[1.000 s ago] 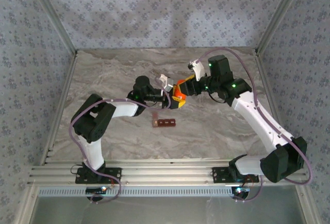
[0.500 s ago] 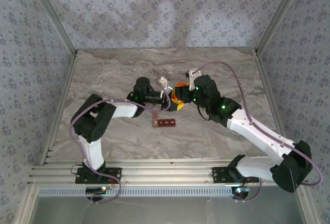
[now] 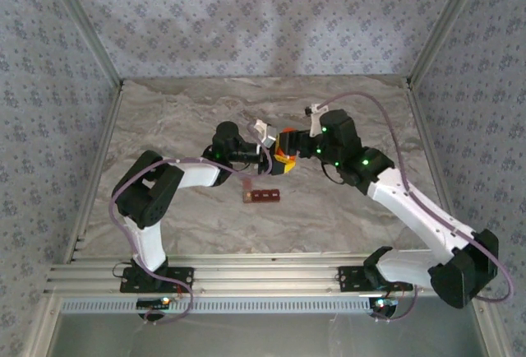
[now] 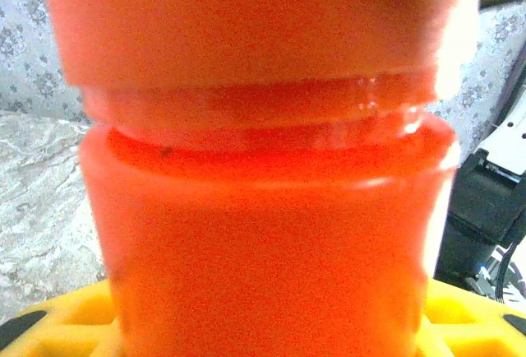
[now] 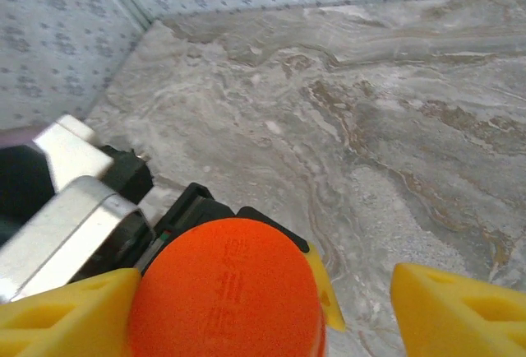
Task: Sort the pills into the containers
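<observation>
You are likely uncapping; your left gripper (image 3: 273, 155) is pinching the orange pill bottle (image 4: 263, 209); your right gripper (image 5: 263, 308) is standing spread around its cap (image 5: 226, 283). The containers (image 3: 263, 196) are lying nearby; next, clamp and twist.

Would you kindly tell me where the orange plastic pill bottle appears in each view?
Top external: orange plastic pill bottle, table centre.
Left wrist: bottle, close up, centre.
Right wrist: bottle's cap, bottom, left of centre.
Shared landmark: grey marbled tabletop.
</observation>
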{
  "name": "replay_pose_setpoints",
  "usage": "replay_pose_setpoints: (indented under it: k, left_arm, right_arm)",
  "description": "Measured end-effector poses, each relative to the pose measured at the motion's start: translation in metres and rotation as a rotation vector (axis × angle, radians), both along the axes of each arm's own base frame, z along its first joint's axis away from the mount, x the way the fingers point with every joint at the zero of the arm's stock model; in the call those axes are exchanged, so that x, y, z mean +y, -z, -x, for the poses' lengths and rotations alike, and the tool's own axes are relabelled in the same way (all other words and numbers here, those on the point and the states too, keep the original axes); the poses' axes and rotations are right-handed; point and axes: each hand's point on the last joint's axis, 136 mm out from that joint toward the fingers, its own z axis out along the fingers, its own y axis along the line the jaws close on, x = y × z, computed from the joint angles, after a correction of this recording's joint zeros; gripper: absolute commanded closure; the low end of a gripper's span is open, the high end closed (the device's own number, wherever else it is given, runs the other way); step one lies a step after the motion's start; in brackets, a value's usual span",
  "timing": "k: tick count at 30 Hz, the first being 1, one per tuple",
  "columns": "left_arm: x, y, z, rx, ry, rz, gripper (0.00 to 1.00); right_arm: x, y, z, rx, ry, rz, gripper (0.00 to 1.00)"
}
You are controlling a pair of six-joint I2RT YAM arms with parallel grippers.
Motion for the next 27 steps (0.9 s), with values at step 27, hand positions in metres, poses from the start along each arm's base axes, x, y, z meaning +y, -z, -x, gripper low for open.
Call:
replay_pose_setpoints:
  k: [27]
  left_arm:
    - [-0.003, -0.011, 0.001, -0.028, 0.018, 0.02, 1.0]
  right_arm:
    - [0.01, -0.009, 0.007, -0.062, -0.434, 0.067, 0.41]
